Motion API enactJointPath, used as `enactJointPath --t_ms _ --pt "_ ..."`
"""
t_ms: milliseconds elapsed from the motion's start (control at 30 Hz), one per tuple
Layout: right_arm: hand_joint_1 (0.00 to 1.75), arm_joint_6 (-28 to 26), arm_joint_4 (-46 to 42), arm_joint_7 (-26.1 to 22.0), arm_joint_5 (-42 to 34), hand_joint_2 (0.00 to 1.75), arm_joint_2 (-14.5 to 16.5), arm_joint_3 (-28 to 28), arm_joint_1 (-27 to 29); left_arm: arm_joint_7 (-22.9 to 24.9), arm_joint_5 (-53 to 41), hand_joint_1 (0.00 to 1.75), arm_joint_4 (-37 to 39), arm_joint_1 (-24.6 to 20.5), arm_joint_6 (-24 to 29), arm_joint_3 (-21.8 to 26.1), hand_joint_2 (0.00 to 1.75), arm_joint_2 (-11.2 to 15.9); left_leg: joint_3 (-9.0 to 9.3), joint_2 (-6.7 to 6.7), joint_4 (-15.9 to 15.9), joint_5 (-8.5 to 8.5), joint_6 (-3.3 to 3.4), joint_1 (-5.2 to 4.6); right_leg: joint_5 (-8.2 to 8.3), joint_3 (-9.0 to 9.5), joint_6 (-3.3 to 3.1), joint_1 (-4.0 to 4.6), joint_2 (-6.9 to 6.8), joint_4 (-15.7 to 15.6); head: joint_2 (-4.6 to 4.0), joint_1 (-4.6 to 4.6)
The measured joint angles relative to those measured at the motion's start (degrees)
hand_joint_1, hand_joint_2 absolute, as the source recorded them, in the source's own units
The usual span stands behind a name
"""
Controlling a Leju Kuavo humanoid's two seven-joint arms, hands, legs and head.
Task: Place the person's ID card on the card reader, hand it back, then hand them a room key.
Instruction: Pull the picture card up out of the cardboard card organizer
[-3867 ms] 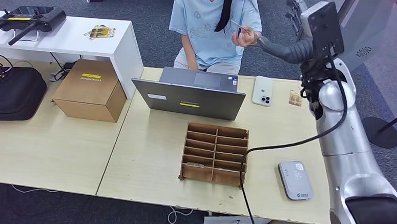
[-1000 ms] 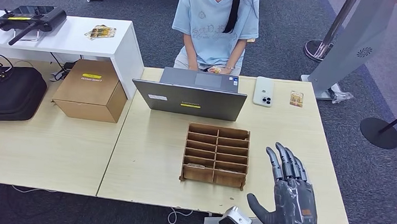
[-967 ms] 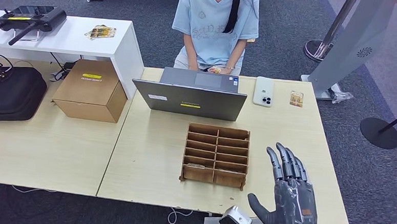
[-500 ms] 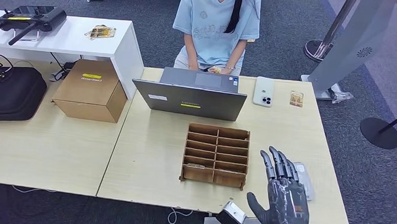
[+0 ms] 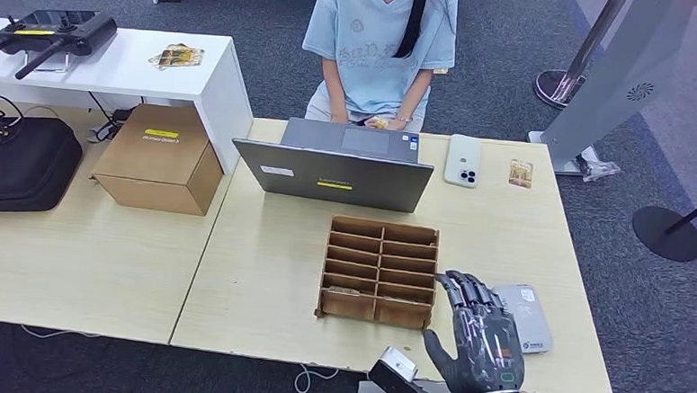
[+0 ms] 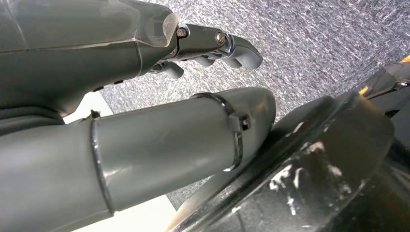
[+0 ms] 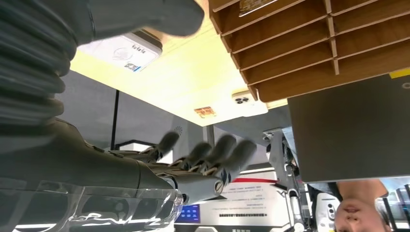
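My right hand (image 5: 477, 338) hovers low over the table's front edge, fingers apart and slightly bent, holding nothing. It sits between the wooden slotted organizer (image 5: 384, 231) and the grey card reader (image 5: 529, 319), whose top is bare. A card (image 5: 344, 291) lies in the organizer's front left slot. A small orange card (image 5: 520, 173) lies on the far right of the table. The person (image 5: 380, 36) sits behind the laptop (image 5: 333, 173) with hands at the table edge. In the right wrist view the fingers (image 7: 212, 154) reach out, blurred. My left hand (image 6: 121, 121) hangs over carpet, holding nothing.
A white phone (image 5: 462, 159) lies beside the laptop. On the left table stand a cardboard box (image 5: 158, 155) and a black case (image 5: 18, 161). A white side desk (image 5: 108, 71) carries a controller. A stanchion base (image 5: 667, 233) stands on the carpet at the right.
My right arm came back from reaching toward the person, who held a card then. Over the last second the hand slid left and down off the reader, fingers bending.
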Motion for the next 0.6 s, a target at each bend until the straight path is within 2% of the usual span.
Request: enactJointPath --t_ms 167,367,467,600 --pt "0.25 -0.03 2.31 -1.67 0.00 1.75 0.51 0.62 -1.55 0.42 -0.51 0.00 0.00 -0.35 -0.26 -0.02 0.00 -0.01 0.00 0.00 0.00 0.00 0.00 0.00 0.00 0.00 0.00 0.00 0.01 0.01 0.00 0.00" --pt "0.31 -0.04 6.49 -3.17 -0.04 1.75 1.43 2.49 -3.99 0.55 -0.85 0.00 -0.02 -0.72 -0.52 -0.02 0.00 -0.02 0.00 0.00 0.00 0.00 0.00 0.00 0.00 0.00 0.00 0.00 0.01 0.01 0.00 0.00" --pt "0.27 -0.08 8.53 -3.35 -0.04 1.75 1.87 3.21 -5.05 0.58 -0.92 0.00 -0.03 -0.96 -0.58 -0.02 0.00 -0.10 0.00 0.00 0.00 0.00 0.00 0.00 0.00 0.01 0.00 0.00 0.01 0.01 0.00 -0.01" --pt "0.35 -0.19 10.82 -3.40 0.03 1.75 2.26 3.90 -6.43 0.58 -1.09 0.00 -0.04 -1.29 -0.69 -0.03 0.00 -0.25 0.01 0.00 0.00 0.00 0.00 0.00 0.01 0.01 0.00 0.00 0.01 0.01 0.00 0.00"
